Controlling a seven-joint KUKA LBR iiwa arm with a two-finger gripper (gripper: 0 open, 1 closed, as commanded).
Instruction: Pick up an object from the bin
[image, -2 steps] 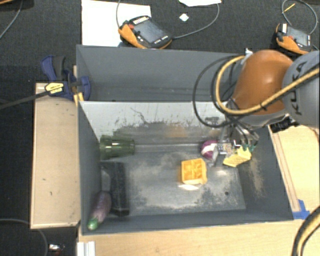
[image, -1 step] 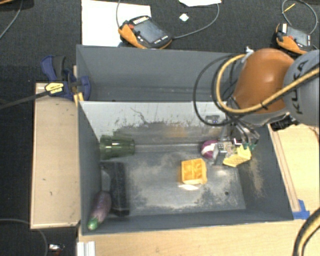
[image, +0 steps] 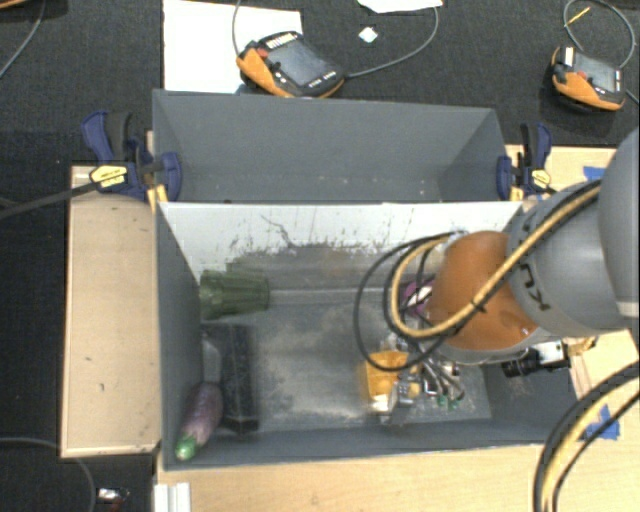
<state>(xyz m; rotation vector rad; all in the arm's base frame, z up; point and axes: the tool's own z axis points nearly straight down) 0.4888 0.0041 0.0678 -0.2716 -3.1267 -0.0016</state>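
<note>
My gripper (image: 428, 386) is low in the bin's front right part, under the arm's orange cover. Right at its left side lies a small yellow-orange thing (image: 379, 381) on the bin floor, touching or nearly touching the gripper; I cannot tell whether it is held. Cables and the cover hide much of the gripper.
Along the bin's left wall lie an olive-green cup (image: 234, 294) on its side, a black oblong block (image: 238, 377) and a purple eggplant-shaped toy (image: 200, 417) with a green end. A bit of something pink-purple (image: 413, 297) shows behind the cables.
</note>
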